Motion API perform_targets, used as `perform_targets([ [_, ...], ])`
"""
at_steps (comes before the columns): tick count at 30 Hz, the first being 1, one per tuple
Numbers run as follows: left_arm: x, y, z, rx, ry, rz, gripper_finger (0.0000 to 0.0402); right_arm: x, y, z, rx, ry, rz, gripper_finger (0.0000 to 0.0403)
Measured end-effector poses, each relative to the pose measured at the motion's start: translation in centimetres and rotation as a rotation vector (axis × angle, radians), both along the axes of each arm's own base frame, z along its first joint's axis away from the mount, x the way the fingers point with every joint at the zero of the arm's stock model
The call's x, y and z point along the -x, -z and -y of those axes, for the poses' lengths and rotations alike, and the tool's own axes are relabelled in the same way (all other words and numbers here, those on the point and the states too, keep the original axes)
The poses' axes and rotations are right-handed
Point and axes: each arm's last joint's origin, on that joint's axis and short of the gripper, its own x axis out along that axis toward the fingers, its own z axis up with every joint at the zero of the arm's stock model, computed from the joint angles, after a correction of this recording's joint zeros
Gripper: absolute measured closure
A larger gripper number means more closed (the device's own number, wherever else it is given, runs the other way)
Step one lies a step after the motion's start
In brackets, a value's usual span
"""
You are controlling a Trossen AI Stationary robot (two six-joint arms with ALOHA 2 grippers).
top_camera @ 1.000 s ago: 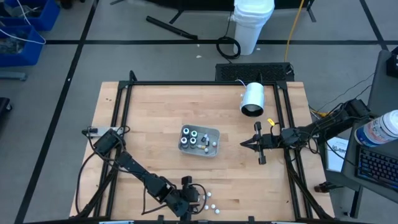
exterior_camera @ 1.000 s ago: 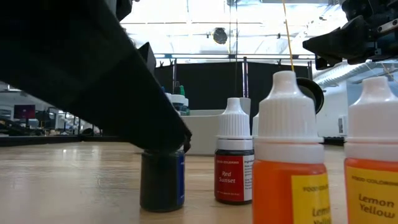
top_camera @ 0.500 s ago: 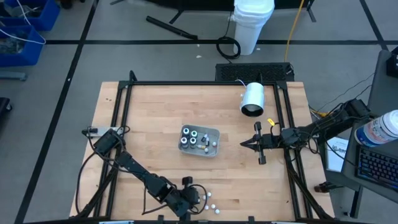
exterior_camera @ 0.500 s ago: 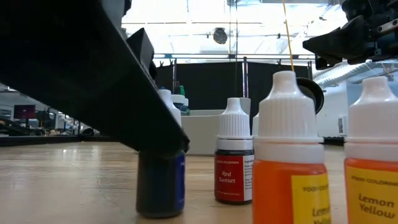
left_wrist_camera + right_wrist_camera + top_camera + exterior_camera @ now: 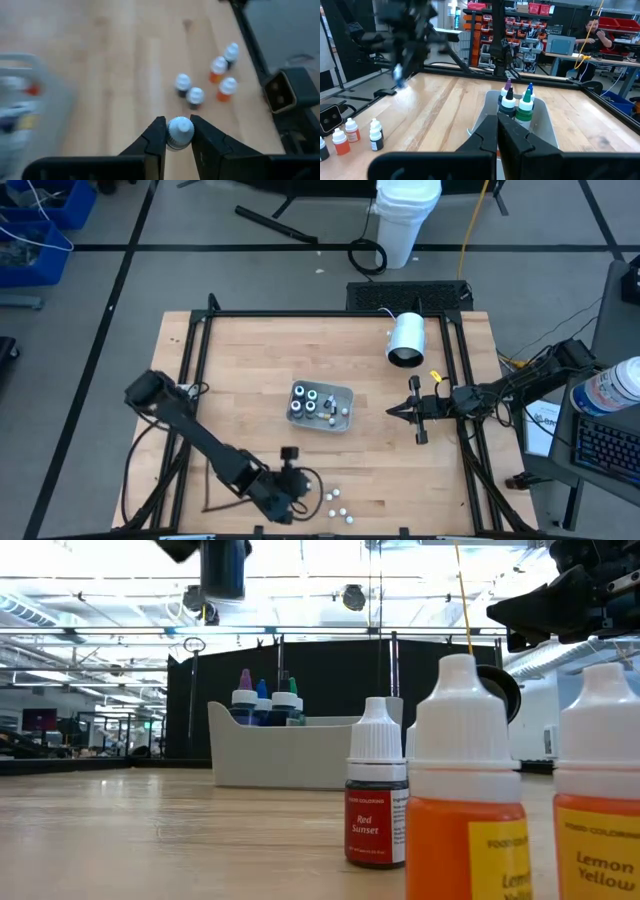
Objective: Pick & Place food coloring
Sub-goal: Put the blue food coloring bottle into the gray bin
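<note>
Left gripper (image 5: 175, 137) near table's front edge, lifted off wood, fingers clamped on white-capped food coloring bottle (image 5: 179, 131). Loose bottles (image 5: 338, 503) stand just beside, on table (image 5: 240, 370). Grey tray (image 5: 344, 393) at centre, several bottles inside. Right gripper (image 5: 395, 412) waits right of tray, fingers together, empty. Step judged: carrying. Next: travel to tray, lower, release into free spot.

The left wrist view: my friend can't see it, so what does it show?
The left gripper is shut on a tiny white-capped food coloring bottle, held above the light wooden table. Five more small white-capped bottles stand on the wood beyond it, some orange-bodied.
</note>
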Motion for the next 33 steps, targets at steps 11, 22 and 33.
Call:
perform_targets([
  [11, 3.1, -6.2, -4.4, -0.1, -0.186, 0.067, 0.033, 0.0, 0.0, 0.0, -0.001, 0.0, 0.001, 0.0403],
  [22, -2.9, -4.9, -8.6, 0.035, -0.123, 0.106, 0.0327, 0.0, -0.1, 0.0, -0.004, 0.0, 0.008, 0.0403],
  [33, -7.5, -1.1, -15.0, -0.076, -0.206, 0.067, 0.0326, 0.0, -0.1, 0.0, -0.001, 0.0, 0.007, 0.0403],
])
